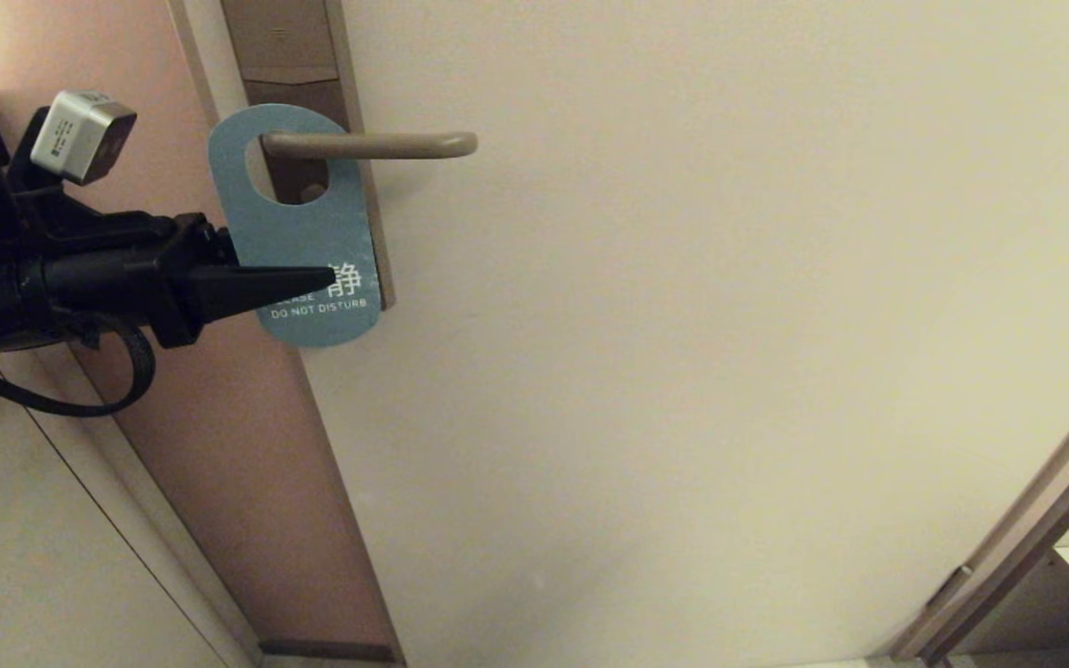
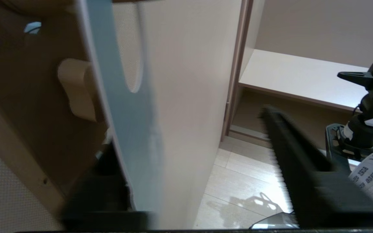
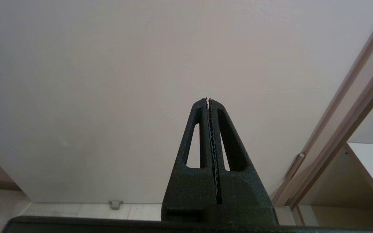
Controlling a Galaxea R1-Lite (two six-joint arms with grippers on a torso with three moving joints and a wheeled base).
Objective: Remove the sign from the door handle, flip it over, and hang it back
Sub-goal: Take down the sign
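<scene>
Currently the sign (image 1: 298, 227) hangs teal face out on the door handle (image 1: 377, 145), the lever passing through its oval hole; lower end reads "DO NOT DISTURB" and lies against the brown handle plate (image 1: 289, 46); card not yet lifted off.

Left gripper (image 1: 312, 278) reaches in from the door-edge side at the sign's lower half; left wrist view shows the card edge-on (image 2: 125, 129) between the two fingers, one finger (image 2: 102, 181) behind it on the plate side, the other (image 2: 299, 168) well apart on the open side; jaws spread, not pinching yet, card apparently untouched by the far finger.

Right gripper (image 3: 208, 100) parked facing the plain door panel (image 1: 729, 325), fingers pressed together, holding nothing.

Judgement: step in hand is the first grasp, ahead of removal. Next move calls for closing squarely on the thin card without pushing it sideways; then sliding it outward along the lever, past the rounded end, so the hole clears; flip and rehang remain.
</scene>
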